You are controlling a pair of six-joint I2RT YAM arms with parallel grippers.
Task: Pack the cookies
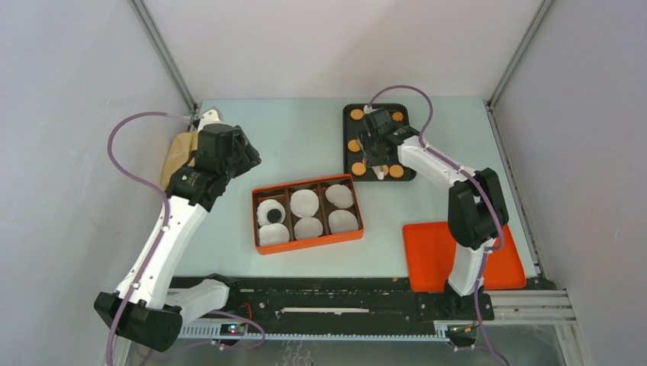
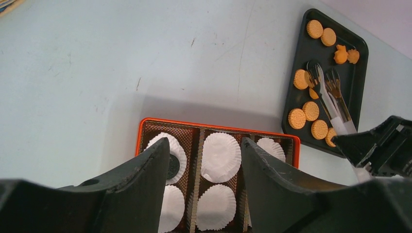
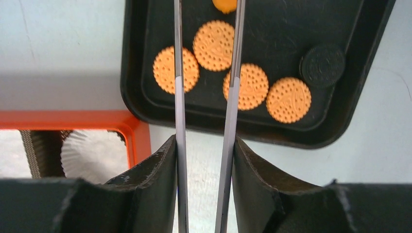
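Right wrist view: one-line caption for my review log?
Right gripper holds tongs above a black tray of orange cookies and one black cookie.

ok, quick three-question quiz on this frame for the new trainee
1. True or false: the left gripper grips a cookie.
2. The right gripper, at the black tray, holds: A) a spoon, B) tongs, C) a cup.
3. How many of the six liners in the orange box hold a cookie?
Key: 1 false, its jaws stand open with nothing between them. 2 B. 3 one, a black cookie in the far-left liner.
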